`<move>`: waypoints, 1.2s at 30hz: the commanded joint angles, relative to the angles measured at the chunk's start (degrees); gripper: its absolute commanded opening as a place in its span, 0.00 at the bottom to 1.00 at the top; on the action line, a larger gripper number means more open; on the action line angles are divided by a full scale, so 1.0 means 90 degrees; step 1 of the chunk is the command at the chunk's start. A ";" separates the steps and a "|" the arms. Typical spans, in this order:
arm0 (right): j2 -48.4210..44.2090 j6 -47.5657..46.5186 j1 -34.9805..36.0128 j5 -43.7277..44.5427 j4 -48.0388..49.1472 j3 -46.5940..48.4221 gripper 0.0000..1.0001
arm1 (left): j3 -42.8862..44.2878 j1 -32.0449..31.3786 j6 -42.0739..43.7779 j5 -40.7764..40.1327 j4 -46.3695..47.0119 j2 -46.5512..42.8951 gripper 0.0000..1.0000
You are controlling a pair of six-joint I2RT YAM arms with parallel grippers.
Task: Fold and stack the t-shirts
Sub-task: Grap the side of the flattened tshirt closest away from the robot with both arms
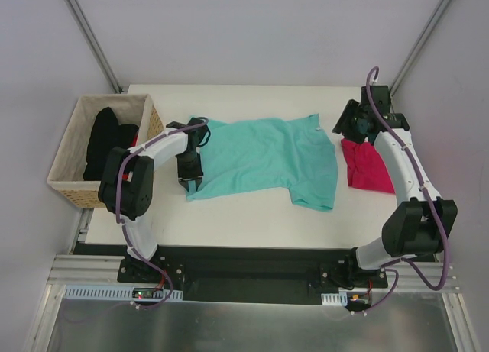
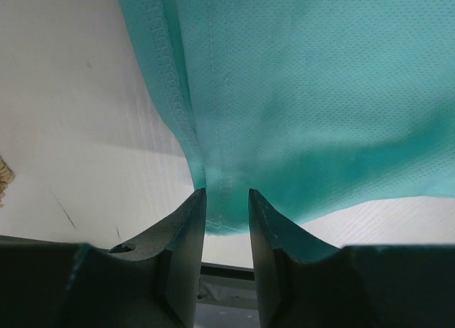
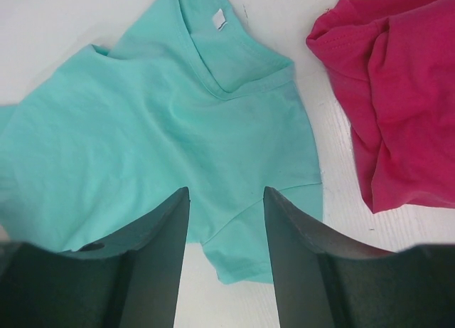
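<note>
Tabletop (image 1: 229, 222) carries the teal t-shirt (image 1: 267, 157) spread nearly flat at centre, collar end toward the right arm, hem toward the left. Folding of it is judged to be just beginning. Basket (image 1: 153, 123) at far left holds black t-shirts (image 1: 103, 142), not yet handled. Pink t-shirt (image 1: 370, 169) lies rumpled just beside the teal sleeve, under the right arm, and may snag. Left gripper (image 2: 227, 194) sits at the hem near its corner, jaws narrow and not yet pinching the teal edge. Right gripper (image 3: 226, 191) hovers over the collar end, jaws wide and holding nothing. Next move probably calls for it to descend and pinch there, clear of the pink cloth.
</note>
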 commanded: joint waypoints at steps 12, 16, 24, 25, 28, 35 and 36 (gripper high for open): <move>-0.0131 0.0316 0.0035 0.0014 -0.0427 0.0530 0.50 | -0.0793 -0.0040 -0.0425 0.0178 -0.0248 -0.0596 0.29; -0.0122 0.0335 0.0026 -0.0054 -0.0408 0.0471 0.50 | -0.0735 -0.0040 -0.0396 0.0217 -0.0278 -0.0626 0.30; -0.0238 0.0345 0.0035 -0.0054 -0.0388 0.0402 0.51 | -0.0578 -0.0274 -0.0327 0.0461 -0.0346 -0.0489 0.30; -0.0239 0.0345 0.0026 -0.0045 -0.0388 0.0393 0.51 | -0.0578 -0.0332 -0.0327 0.0461 -0.0365 -0.0479 0.30; -0.0287 0.0355 0.0035 -0.0025 -0.0388 0.0324 0.51 | -0.0617 -0.0401 -0.0307 0.0481 -0.0414 -0.0440 0.22; -0.0375 0.0374 0.0026 0.0014 -0.0379 0.0275 0.51 | -0.0715 -0.0430 -0.0298 0.0374 -0.0512 -0.0430 0.23; -0.0375 0.0365 0.0026 0.0033 -0.0388 0.0275 0.51 | -0.0725 -0.0430 -0.0307 0.0374 -0.0522 -0.0450 0.25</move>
